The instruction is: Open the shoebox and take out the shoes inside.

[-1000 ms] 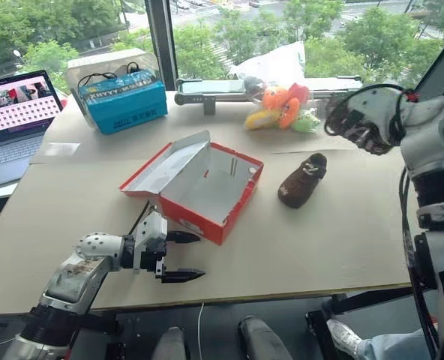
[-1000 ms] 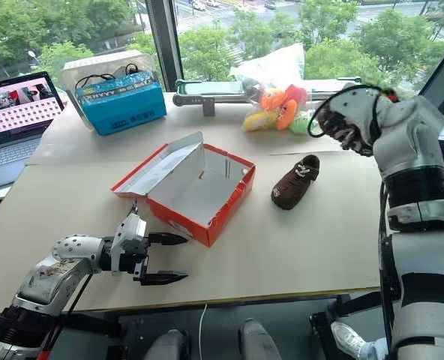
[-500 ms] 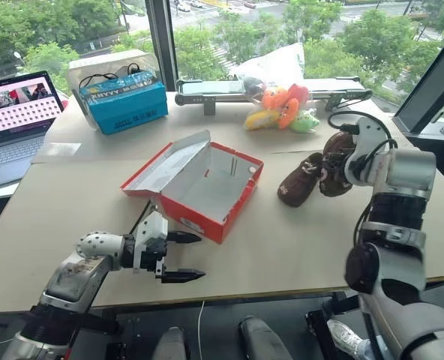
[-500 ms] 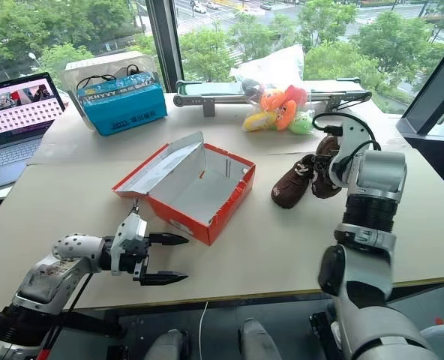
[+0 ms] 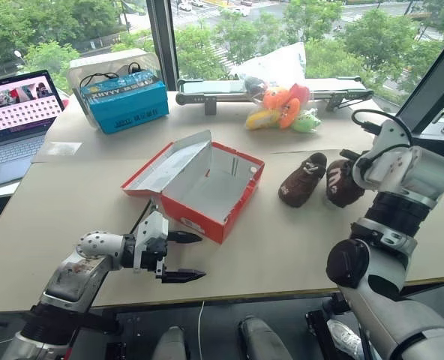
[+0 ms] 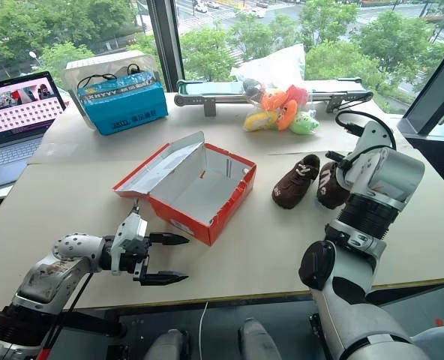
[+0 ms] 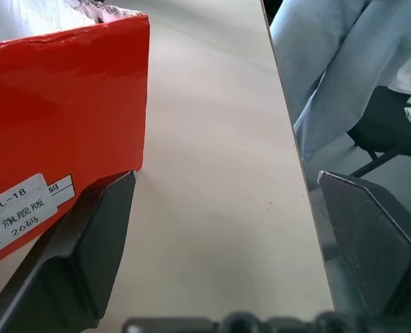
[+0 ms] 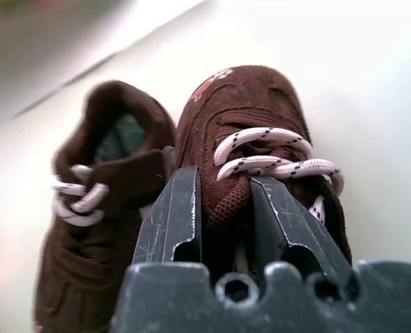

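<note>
Starting at your left, the left gripper [image 5: 183,256] hangs over the table's [image 5: 297,240] near edge with its two black fingers spread wide and nothing between them; in the left wrist view one fingertip [image 7: 101,222] sits just beside the shoebox's glossy red end wall, though you cannot tell whether it touches. The shoebox [image 5: 207,187] lies open near the table's middle, its long axis running diagonally from the near left to the far right, white cardboard inside and the hinged lid tilted up on its left side; no printed lid picture is visible to you from here. To its right, the first shoe [image 5: 303,180] rests on the table, a soft fuzzy brown, heel opening toward the window and toe toward you. Just beside it on the right, the second shoe [image 5: 343,184] is pinched at its upper by the right gripper [image 8: 225,208], whose fingers clamp the suede beside the speckled white laces. The arm partly hides that shoe in the head views.
</note>
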Robot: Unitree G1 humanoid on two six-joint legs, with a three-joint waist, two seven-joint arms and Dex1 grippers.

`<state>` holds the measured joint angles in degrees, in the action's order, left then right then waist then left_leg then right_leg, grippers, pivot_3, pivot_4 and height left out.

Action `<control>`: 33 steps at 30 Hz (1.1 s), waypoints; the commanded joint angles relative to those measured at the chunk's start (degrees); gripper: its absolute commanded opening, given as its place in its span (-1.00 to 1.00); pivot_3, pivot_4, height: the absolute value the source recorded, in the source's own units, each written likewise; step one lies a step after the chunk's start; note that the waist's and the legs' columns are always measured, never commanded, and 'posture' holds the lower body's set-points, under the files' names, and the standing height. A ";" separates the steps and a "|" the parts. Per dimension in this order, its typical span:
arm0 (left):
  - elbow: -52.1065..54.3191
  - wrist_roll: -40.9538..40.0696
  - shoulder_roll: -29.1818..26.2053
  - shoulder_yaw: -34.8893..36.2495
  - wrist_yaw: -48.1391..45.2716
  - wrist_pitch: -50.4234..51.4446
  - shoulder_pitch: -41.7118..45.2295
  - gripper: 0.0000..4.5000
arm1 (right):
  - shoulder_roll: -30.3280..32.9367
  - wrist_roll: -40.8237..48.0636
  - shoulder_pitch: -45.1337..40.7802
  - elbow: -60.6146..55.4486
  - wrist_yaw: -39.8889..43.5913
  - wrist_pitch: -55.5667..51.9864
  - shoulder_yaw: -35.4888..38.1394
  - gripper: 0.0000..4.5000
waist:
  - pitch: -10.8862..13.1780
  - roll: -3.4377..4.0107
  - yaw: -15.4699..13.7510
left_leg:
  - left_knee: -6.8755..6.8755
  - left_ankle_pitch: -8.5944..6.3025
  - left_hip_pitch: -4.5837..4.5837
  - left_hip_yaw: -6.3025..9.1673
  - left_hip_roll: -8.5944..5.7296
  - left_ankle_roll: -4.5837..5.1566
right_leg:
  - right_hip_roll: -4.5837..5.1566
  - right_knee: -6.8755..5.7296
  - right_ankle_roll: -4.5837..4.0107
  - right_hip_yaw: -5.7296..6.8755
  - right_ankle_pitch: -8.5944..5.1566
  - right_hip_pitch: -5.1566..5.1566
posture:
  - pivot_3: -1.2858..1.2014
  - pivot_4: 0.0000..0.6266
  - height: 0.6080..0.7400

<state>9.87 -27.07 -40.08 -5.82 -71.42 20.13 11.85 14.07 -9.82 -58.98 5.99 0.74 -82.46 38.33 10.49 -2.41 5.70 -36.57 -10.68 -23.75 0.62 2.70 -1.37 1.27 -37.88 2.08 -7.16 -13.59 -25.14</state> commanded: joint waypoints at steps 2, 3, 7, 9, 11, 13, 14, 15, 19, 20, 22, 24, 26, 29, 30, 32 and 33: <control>2.07 -0.68 -0.45 0.77 0.03 0.15 -0.18 1.00 | 0.45 2.44 1.28 -3.72 -0.92 0.86 -0.33 -0.48 | 0.00 0.01 0.16 | 0.00 0.00 0.00 0.00 0.00 0.00 | 0.00 0.00 0.00 0.00 0.00 0.00 | 0.03 -0.52 1.00; 2.09 -0.64 -0.46 0.79 0.06 0.11 -0.19 1.00 | 0.21 2.89 1.84 -3.42 -1.03 1.23 -0.53 -0.48 | 0.00 0.01 0.20 | 0.00 0.00 0.00 0.00 0.00 0.00 | 0.00 0.00 0.01 -0.01 0.00 0.00 | 0.03 -0.52 1.00; 2.20 -0.60 -0.46 0.89 0.20 0.07 -0.23 1.00 | -2.01 4.46 3.31 -0.98 -2.16 3.95 -1.07 -0.48 | 0.00 0.01 0.29 | 0.00 0.00 0.02 0.00 0.01 0.00 | -0.01 -0.01 0.03 0.00 -0.01 0.00 | 0.03 -0.52 1.00; 2.27 -0.57 -0.50 0.92 0.27 0.00 -0.27 1.00 | -3.94 5.58 2.68 0.80 -2.83 6.07 -0.89 -0.48 | 0.00 0.01 0.52 | 0.00 0.00 0.02 0.00 0.01 0.00 | -0.01 -0.01 0.04 -0.01 -0.02 0.01 | 0.03 -0.52 1.00; 2.34 -0.62 -0.57 0.97 0.31 0.00 -0.31 1.00 | -4.69 6.46 1.76 2.16 -3.67 7.43 -1.12 -0.48 | 0.00 0.01 0.79 | 0.00 0.00 0.03 0.00 0.01 0.00 | -0.01 -0.01 0.04 0.00 -0.01 0.02 | 0.03 -0.52 1.00; 2.44 -0.72 -0.61 1.03 0.40 0.05 -0.34 1.00 | -5.31 7.48 0.60 3.02 -4.47 7.80 -0.56 -0.48 | 0.00 0.01 0.99 | 0.00 0.00 0.02 0.00 0.00 0.00 | -0.01 0.00 0.06 -0.01 0.00 0.02 | 0.03 -0.52 1.00; 2.48 -0.74 -0.62 1.06 0.46 0.06 -0.37 1.00 | -5.47 7.94 0.03 3.37 -4.86 7.99 -0.22 -0.48 | 0.00 0.01 1.16 | 0.00 0.00 0.02 0.00 0.01 0.00 | -0.01 0.01 0.06 -0.01 0.01 0.02 | 0.03 -0.52 1.00; 2.49 -0.70 -0.64 1.07 0.52 0.01 -0.40 1.00 | -5.34 8.30 -0.31 3.71 -5.37 8.13 -0.09 -0.48 | 0.00 0.01 1.34 | 0.00 0.00 0.02 0.00 0.01 0.00 | -0.01 0.01 0.06 -0.01 0.01 0.03 | 0.03 -0.52 1.00; 2.62 -0.78 -0.67 1.22 0.72 0.03 -0.55 1.00 | -4.53 9.48 -1.00 3.46 -7.29 8.14 1.10 -0.25 | 0.00 0.01 1.42 | 0.00 0.00 0.02 0.02 0.01 0.00 | -0.02 0.01 0.06 0.01 0.01 0.02 | 0.03 -0.52 1.00; 2.63 -0.81 -0.69 1.26 0.74 0.02 -0.62 1.00 | -4.34 9.84 -1.10 2.84 -7.73 7.87 1.49 -0.16 | 0.00 0.01 1.42 | 0.00 0.00 0.01 0.03 0.02 0.00 | -0.02 0.02 0.06 0.01 0.00 0.02 | 0.03 -0.52 1.00; 2.62 -0.80 -0.69 1.28 0.78 -0.04 -0.70 1.00 | -3.47 10.40 -1.09 2.14 -8.13 7.11 1.20 0.14 | 0.00 0.01 1.42 | 0.00 0.00 -0.01 0.03 0.01 0.00 | -0.01 0.07 0.07 0.01 0.00 0.02 | 0.03 -0.52 1.00; 2.56 -0.84 -0.65 1.26 0.77 -0.05 -0.69 1.00 | -1.97 10.32 -0.79 1.87 -7.95 5.46 -0.29 0.46 | 0.00 0.01 1.34 | 0.00 0.00 -0.03 0.02 0.01 0.00 | -0.01 0.12 0.07 0.01 0.01 0.02 | 0.03 -0.52 1.00; 2.51 -0.89 -0.62 1.24 0.72 -0.04 -0.65 1.00 | -0.90 10.67 -0.29 0.52 -7.44 3.50 -1.03 0.74 | 0.00 0.01 1.29 | 0.01 0.00 -0.04 0.02 0.01 0.00 | 0.00 0.15 0.07 0.02 0.01 0.02 | 0.03 -0.52 1.00; 2.44 -0.87 -0.63 1.21 0.67 -0.09 -0.64 1.00 | -0.44 11.76 0.21 -2.55 -6.83 0.47 -0.63 0.74 | 0.01 0.02 1.21 | 0.01 0.00 -0.06 0.03 0.01 0.00 | 0.00 0.19 0.07 0.02 0.01 0.02 | 0.03 -0.52 1.00; 2.42 -0.83 -0.65 1.21 0.66 -0.14 -0.68 1.00 | -0.44 11.96 0.32 -3.64 -6.76 -0.62 -0.48 0.74 | 0.01 0.02 1.25 | 0.01 0.00 -0.06 0.03 0.02 0.00 | -0.01 0.20 0.07 0.02 0.01 0.02 | 0.03 -0.52 1.00; 2.45 -0.92 -0.75 1.24 0.53 -0.07 -0.72 1.00 | -0.53 12.21 0.35 -9.88 -6.10 -7.00 0.79 0.74 | 0.01 0.03 1.27 | 0.02 0.00 -0.06 0.02 0.02 0.01 | -0.01 0.20 0.07 0.01 0.01 0.01 | 0.03 -0.52 1.00; 2.40 -0.95 -0.80 1.26 0.45 -0.05 -0.70 1.00 | -0.64 12.23 0.48 -12.28 -5.95 -8.85 1.04 0.74 | 0.02 0.05 1.21 | 0.06 0.00 -0.07 0.03 0.02 0.01 | -0.01 0.21 0.07 0.02 0.00 0.00 | 0.03 -0.52 1.00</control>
<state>10.55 -27.14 -40.32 -5.74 -70.66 20.17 11.16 12.57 1.33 -57.75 1.17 -6.08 -86.83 38.81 10.51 -2.36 6.91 -36.49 -10.68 -23.83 0.65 2.72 -1.36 1.27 -37.68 2.16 -7.14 -13.59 -25.15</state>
